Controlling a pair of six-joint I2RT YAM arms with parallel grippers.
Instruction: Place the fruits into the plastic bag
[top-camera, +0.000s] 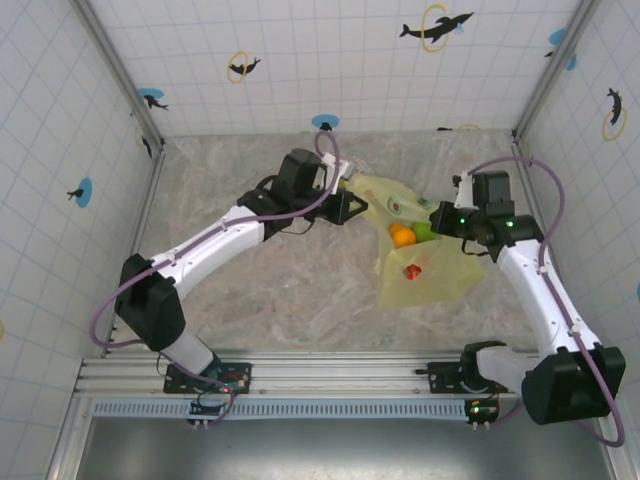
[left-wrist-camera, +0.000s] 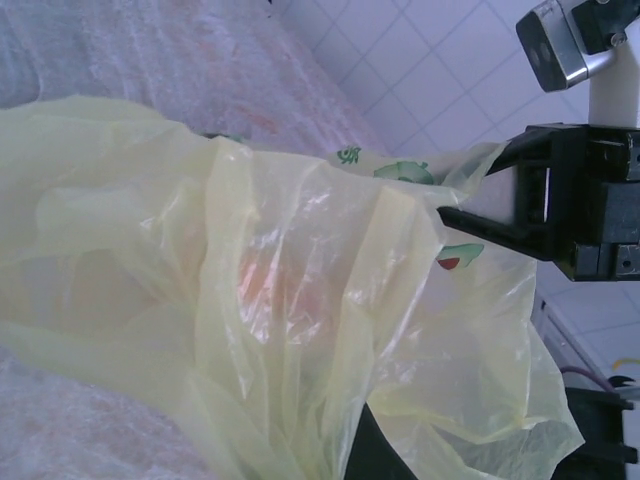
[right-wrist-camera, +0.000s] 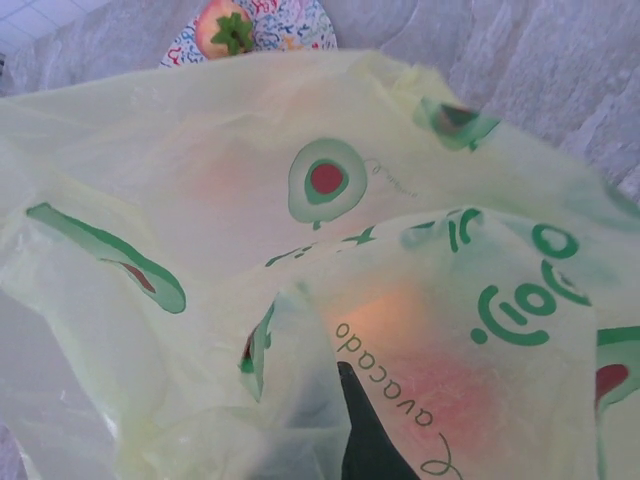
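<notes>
Fruits are already inside the plastic bag (top-camera: 440, 275): an orange one (top-camera: 401, 235) and a green one (top-camera: 425, 231) side by side near its upper end, and a red one (top-camera: 411, 272) lower down, the first two seen through the open mouth. The bag lies right of the middle of the tabletop (top-camera: 280, 290), its long axis running from the far edge toward the near edge, with the body slumped on the near side.

The left gripper (top-camera: 352, 207) is closed on the bag's far-left rim, film draped over its dark finger. The right gripper (top-camera: 441, 220) has its fingers pinched flat on the opposite rim, as the left wrist view shows. The mouth probably hangs between them.

One peach-pink fruit (right-wrist-camera: 226, 30) with a green stem cap sits outside, on a patterned plate (right-wrist-camera: 300, 25) that the right wrist view puts just past the bag's far side. Which arm is nearer to it cannot be told.

The coming move likely turns on that fruit lying behind the bag. Either gripper would have to let go of its rim to fetch it, and the loose film, likely to sag shut, stands in the way.
</notes>
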